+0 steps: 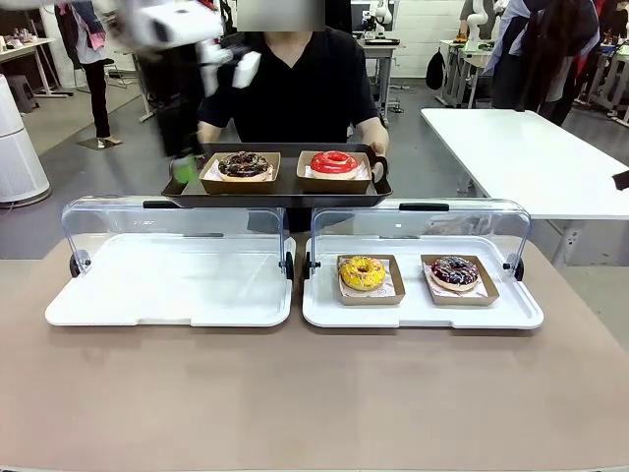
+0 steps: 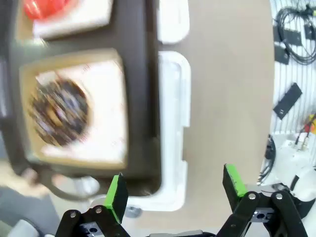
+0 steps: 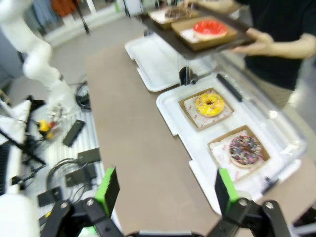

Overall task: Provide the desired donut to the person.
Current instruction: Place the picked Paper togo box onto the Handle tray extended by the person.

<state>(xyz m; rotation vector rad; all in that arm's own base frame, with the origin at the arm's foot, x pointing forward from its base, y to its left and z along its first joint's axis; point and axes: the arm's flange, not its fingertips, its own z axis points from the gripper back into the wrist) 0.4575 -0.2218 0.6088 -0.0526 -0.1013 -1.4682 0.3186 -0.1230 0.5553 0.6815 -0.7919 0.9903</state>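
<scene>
The left tool [image 2: 175,195], jaws wide and empty, hangs above the near-left corner of the person's black tray [image 1: 275,197]. The chocolate donut [image 2: 59,112] lies just ahead. The right tool [image 3: 165,190] is open, empty, well apart.

Count: four donuts, two on the tray, two in the right case [image 1: 423,313]; two cases.

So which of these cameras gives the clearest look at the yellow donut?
The front view: the yellow donut sits sharp and nearly head-on in its cardboard tray on the right white tray. The right wrist view shows it too, but tilted and a little blurred.
</scene>
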